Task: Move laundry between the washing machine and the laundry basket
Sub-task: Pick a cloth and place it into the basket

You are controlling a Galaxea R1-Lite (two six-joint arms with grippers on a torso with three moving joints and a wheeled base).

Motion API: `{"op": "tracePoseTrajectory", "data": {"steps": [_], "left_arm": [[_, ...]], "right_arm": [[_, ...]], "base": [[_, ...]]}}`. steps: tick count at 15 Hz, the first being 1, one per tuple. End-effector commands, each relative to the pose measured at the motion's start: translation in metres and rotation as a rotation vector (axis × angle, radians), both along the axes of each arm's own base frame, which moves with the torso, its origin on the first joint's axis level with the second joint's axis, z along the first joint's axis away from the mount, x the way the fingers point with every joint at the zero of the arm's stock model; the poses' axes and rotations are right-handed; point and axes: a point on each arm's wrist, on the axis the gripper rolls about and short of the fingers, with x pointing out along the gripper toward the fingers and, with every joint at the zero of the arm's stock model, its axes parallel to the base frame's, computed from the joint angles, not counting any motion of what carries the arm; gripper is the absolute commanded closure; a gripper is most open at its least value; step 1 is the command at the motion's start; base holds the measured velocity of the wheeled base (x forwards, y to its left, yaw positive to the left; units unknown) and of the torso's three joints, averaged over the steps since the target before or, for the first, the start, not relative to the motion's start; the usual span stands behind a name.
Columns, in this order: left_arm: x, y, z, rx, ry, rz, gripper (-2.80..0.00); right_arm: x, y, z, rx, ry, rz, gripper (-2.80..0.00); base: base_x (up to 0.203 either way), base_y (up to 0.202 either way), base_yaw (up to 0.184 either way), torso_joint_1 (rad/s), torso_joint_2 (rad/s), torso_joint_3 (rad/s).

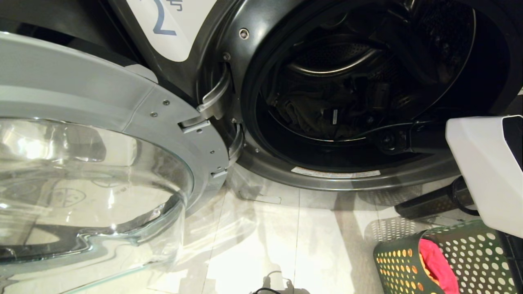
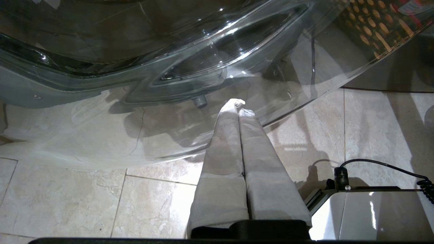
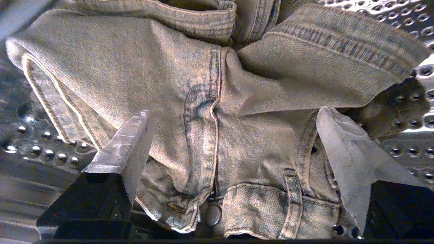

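Observation:
The washing machine marked "2" stands with its glass door swung wide open to the left. Inside the drum lies laundry, a crumpled grey-olive denim piece. My right arm reaches into the drum. There my right gripper is open, its fingers spread to either side of the denim piece and just above it, holding nothing. The green laundry basket sits on the floor at the lower right with a red-pink cloth in it. My left gripper is shut and empty under the door glass.
The open door and its bulging glass fill the left side, low over the tiled floor. A white robot body part juts in at the right above the basket. The perforated drum wall surrounds the denim.

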Motion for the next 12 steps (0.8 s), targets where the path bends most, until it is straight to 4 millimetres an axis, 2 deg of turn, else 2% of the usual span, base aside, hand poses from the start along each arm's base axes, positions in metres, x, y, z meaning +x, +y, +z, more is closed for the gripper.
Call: {"op": "tracePoseTrajectory", "data": {"steps": [1, 4, 12], "left_arm": [[0.0, 0.0, 0.0, 0.0, 0.0, 0.0, 0.0], [0.0, 0.0, 0.0, 0.0, 0.0, 0.0, 0.0], [0.0, 0.0, 0.0, 0.0, 0.0, 0.0, 0.0]], "right_arm": [[-0.0096, 0.0106, 0.0144, 0.004, -0.027, 0.024, -2.8], [-0.0125, 0.0141, 0.0184, 0.001, -0.033, 0.037, -2.8], [-0.0083, 0.0066, 0.0146, -0.002, -0.032, 0.052, -2.8]], "base": [[0.0, 0.0, 0.0, 0.0, 0.0, 0.0], [0.0, 0.0, 0.0, 0.0, 0.0, 0.0], [0.0, 0.0, 0.0, 0.0, 0.0, 0.0]]}}
